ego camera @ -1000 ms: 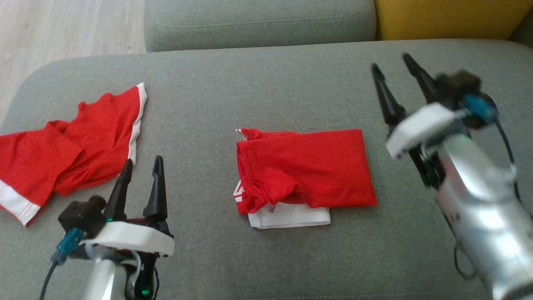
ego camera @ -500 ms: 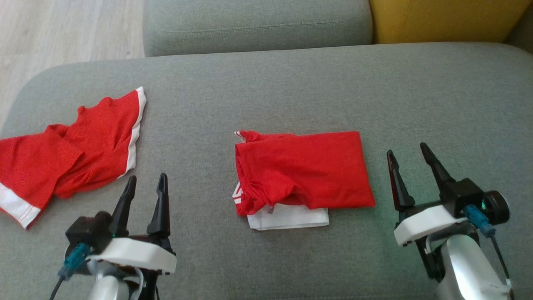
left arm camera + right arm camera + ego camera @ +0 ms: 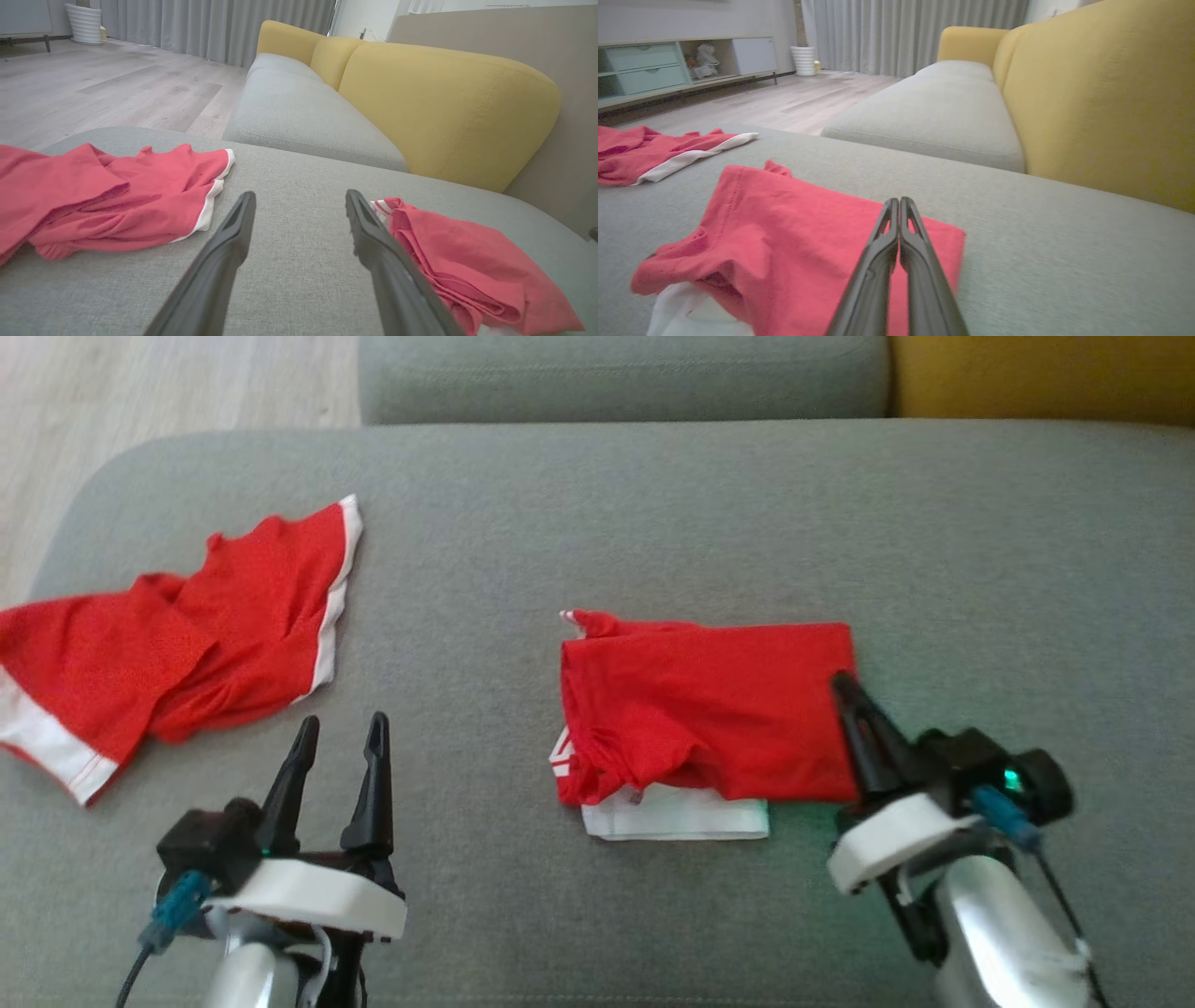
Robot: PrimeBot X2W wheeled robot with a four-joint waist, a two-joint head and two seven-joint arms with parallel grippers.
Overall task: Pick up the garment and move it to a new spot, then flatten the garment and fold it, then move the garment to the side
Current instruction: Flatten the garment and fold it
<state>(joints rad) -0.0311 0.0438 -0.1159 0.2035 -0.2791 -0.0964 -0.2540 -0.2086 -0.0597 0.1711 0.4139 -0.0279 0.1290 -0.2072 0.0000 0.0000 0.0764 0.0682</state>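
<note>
Widest of all, the grey seat cushion [image 3: 597, 523], spread across the head view and bearing both pieces of cloth. Behind it a second grey cushion [image 3: 616, 373] and, at the far right, the yellow backrest [image 3: 1027, 373]; pale wooden floor [image 3: 140, 383] at the upper left. In the right wrist view, grey curtains [image 3: 906, 32] and a low cabinet [image 3: 668, 60] along the far wall.

Next in size, a loose red garment [image 3: 187, 635] with white trim, rumpled on the cushion's left part, one end running to the left edge of the head view. Well apart from it, near the middle of the cushion: the folded red garment [image 3: 700, 709], a rough rectangle, flat along its far and right edges, bunched at its near left corner, with a white layer [image 3: 672, 817] peeping out from under the near edge.

Then the right gripper [image 3: 843, 683], low at the folded garment's right edge, fingers pressed tight together, tips over the red cloth near its far right corner. From its own wrist camera, the same right gripper [image 3: 896, 201]: just a thin slit between the two fingers. Touching the fabric or just above it, any cloth caught or none: cannot tell.

Last, the left gripper [image 3: 343, 721], fingers spread wide, holding nothing, above bare cushion between the two garments; folded garment just beside its right finger in the left wrist view
</note>
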